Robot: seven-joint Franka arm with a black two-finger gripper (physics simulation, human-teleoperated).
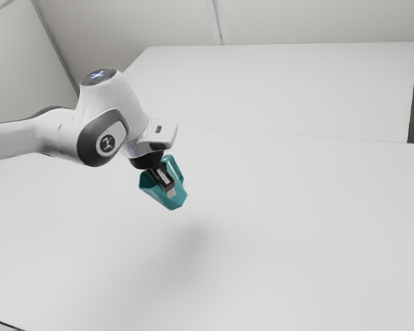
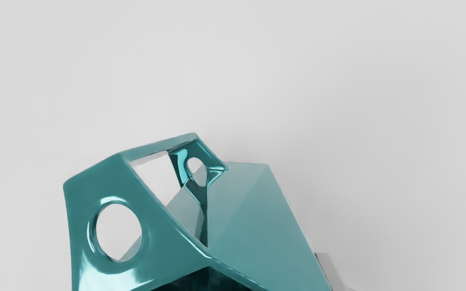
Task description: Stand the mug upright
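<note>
Mug (image 1: 157, 194)'s up in the air over the table (image 1: 297, 221), tipped at a slant, its mouth toward the exterior view's left. Gripper (image 1: 170, 192)'s got its jaws clamped on it, pretty clearly holding it up.

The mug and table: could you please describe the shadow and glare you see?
Exterior view: a soft-edged shadow on the table, apart from the mug; wrist view: bright glare on the handle near its larger round hole, duller sheen on the mug's side.
</note>
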